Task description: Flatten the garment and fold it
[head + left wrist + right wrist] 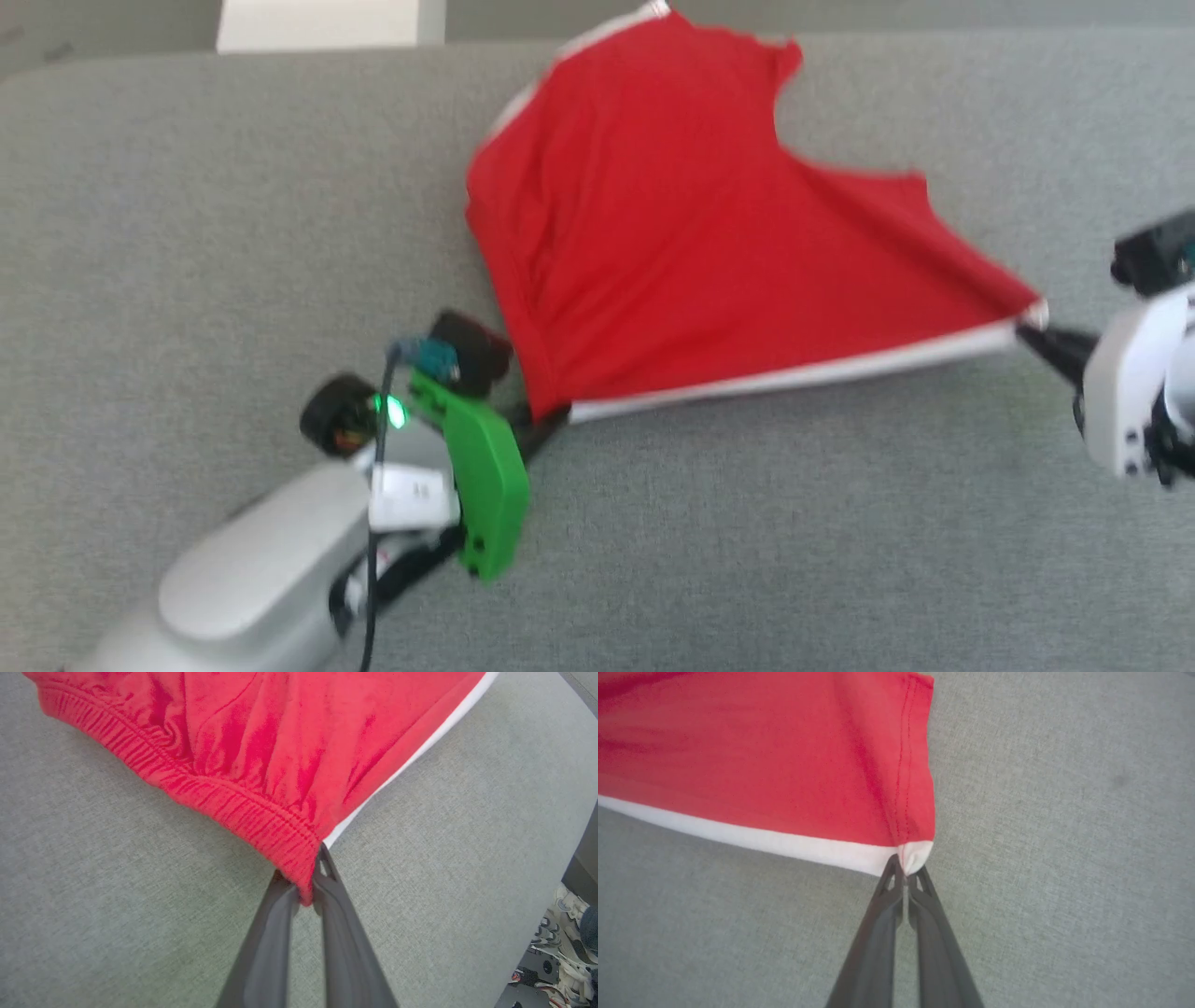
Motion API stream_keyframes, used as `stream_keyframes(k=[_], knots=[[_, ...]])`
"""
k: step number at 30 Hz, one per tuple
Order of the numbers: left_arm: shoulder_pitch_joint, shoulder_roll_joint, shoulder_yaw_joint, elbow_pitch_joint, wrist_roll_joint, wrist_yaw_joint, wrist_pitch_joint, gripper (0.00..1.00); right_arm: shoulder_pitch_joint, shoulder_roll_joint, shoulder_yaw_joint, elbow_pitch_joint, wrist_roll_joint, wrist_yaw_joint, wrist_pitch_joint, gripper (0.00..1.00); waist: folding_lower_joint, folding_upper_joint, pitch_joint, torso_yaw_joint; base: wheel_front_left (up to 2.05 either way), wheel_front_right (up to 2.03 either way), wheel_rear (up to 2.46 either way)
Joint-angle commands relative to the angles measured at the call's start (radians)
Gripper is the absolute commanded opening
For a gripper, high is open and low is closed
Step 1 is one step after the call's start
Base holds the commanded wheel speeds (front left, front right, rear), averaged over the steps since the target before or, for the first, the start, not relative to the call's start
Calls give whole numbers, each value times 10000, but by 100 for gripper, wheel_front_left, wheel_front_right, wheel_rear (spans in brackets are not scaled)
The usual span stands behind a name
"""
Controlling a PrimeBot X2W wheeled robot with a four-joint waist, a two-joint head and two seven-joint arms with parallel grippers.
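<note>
While the red garment (pixel 672 233) spreads over the grey surface (pixel 187 233), its near white-striped edge is stretched taut between the two arms. The left fingers (pixel 273 938) are clenched on the gathered waistband corner (pixel 299 858). The right fingers (pixel 878 933), well apart from them, pinch tight on the white hem corner (pixel 916 853).

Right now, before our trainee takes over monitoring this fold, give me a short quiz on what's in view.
1. True or false: the left gripper is shut on the garment's elastic waistband.
2. The right gripper pinches: A) a white-trimmed hem corner, B) the waistband, C) nothing.
3. Fill in: the edge stretched between both grippers carries a ___ stripe.
Key: 1 true; 2 A; 3 white.
</note>
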Motion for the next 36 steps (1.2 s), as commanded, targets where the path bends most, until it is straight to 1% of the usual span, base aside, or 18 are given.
stream_keyframes(k=[1, 6, 11, 16, 20, 23, 26, 30, 36], knots=[[313, 130, -38, -169, -97, 121, -61, 0, 393, -121, -180, -209, 58, -17, 223, 0, 1, -1, -543, 41, 0, 0, 0], [1186, 323, -383, -937, -159, 438, -62, 0, 1917, -342, -1014, -1119, 92, -17, 1169, 0, 1, -1, -1010, 82, 0, 0, 0], [2053, 442, -666, -1650, -244, 883, -133, 0, 3567, -293, -2078, -1884, -37, -17, 2220, 0, 1, -1, -1348, 91, 0, 0, 0], [2792, 518, -959, -2239, -330, 1274, -140, 0, 5283, -21, -3359, -2791, -306, -17, 3400, 0, 1, -1, -1462, 132, 0, 0, 0], [2919, 557, -1039, -2517, -270, 1422, -119, 0, 5996, 368, -4350, -3697, -606, -17, 3834, 0, 1, -1, -1354, 238, 0, 0, 0], [2757, 460, -1035, -2625, -195, 1444, -64, 0, 5925, 678, -4872, -4291, -767, -17, 3864, 0, 1, -1, -1219, 373, 0, 0, 0], [2410, 332, -966, -2697, -69, 1413, -2, 0, 5485, 933, -5224, -4782, -825, -17, 3851, 0, 1, -1, -1029, 579, 0, 0, 0], [1916, 176, -741, -2804, 4, 1418, 47, 0, 4590, 1088, -5368, -5161, -861, -17, 3895, 0, 1, -1, -732, 843, 0, 0, 0], [1139, 63, -403, -3026, 69, 1358, 218, 0, 2772, 1189, -5333, -5149, -746, -17, 3985, 0, 1, -1, -110, 1310, 0, 0, 0]])
